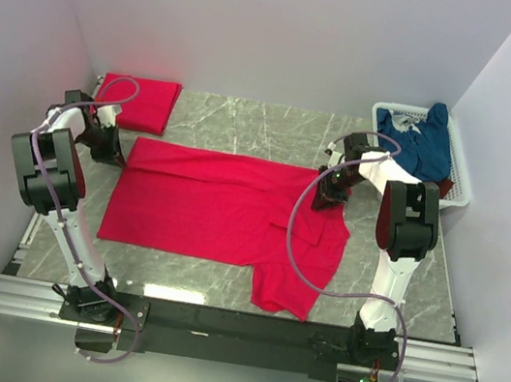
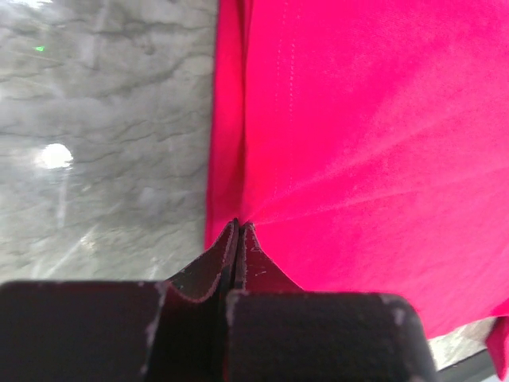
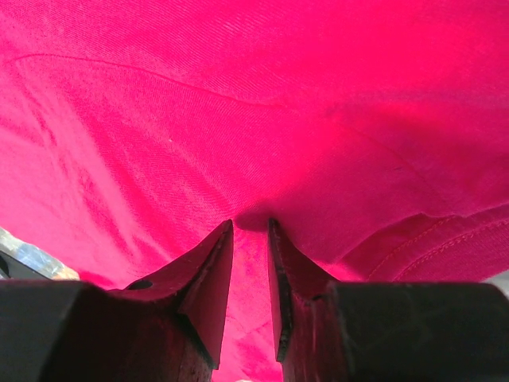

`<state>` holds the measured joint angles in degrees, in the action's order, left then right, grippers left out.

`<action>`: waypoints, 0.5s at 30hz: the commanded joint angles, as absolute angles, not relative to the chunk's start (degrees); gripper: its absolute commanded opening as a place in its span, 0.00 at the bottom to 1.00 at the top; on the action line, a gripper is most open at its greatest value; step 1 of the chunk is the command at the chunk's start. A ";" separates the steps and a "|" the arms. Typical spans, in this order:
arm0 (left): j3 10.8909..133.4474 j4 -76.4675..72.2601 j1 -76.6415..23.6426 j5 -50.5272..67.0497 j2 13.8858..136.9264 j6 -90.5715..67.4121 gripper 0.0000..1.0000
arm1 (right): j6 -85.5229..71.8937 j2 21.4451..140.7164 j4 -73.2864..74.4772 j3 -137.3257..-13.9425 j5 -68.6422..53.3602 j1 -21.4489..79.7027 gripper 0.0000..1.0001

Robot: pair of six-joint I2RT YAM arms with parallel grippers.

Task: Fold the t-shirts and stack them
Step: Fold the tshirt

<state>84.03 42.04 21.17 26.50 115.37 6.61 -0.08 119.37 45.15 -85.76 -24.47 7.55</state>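
The left gripper (image 2: 236, 227) is pinched shut on the left edge of the red t-shirt (image 1: 214, 206) spread mid-table, the right gripper (image 3: 250, 227), jaws narrowly apart, is empty over the cloth near the collar, and cloth this light and limp is probably best held at hems and corners.

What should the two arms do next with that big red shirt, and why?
Probably lift the far edge slightly and carry it toward the near edge. The left gripper is pinched on the spread red shirt at its far corner; the right gripper has no cloth gripped between its jaws.
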 commanded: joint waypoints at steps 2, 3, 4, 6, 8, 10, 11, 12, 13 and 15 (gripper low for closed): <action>86.66 44.03 22.24 23.12 114.43 9.75 0.01 | 1.49 119.44 45.61 -84.90 -19.42 6.50 0.33; 86.75 44.03 22.41 22.85 114.52 9.76 0.01 | 1.67 119.36 45.70 -84.90 -19.60 6.42 0.33; 86.75 44.03 22.41 22.76 114.87 9.84 0.01 | 1.67 119.27 45.79 -84.90 -19.69 6.42 0.33; 87.01 43.86 22.41 22.85 115.92 9.41 0.01 | 2.28 119.27 46.66 -84.90 -20.65 6.42 0.33; 86.92 43.51 22.32 22.85 116.80 9.05 0.17 | 3.16 118.92 47.46 -85.08 -21.44 6.50 0.33; 86.92 43.24 22.32 23.46 116.72 9.58 0.28 | 3.86 117.87 48.77 -85.17 -22.14 6.42 0.33; 86.75 43.07 22.41 23.90 115.85 9.84 0.35 | 4.82 117.34 49.39 -85.60 -22.50 6.42 0.33; 86.49 42.81 22.33 24.34 115.23 10.54 0.37 | 5.27 116.38 50.70 -85.95 -23.11 6.50 0.33; 86.48 42.63 22.32 26.17 114.44 10.81 0.38 | 5.71 115.85 51.23 -86.31 -24.94 6.33 0.33; 86.83 42.37 22.06 28.03 112.33 11.16 0.39 | 6.15 113.91 51.68 -87.10 -26.45 6.15 0.34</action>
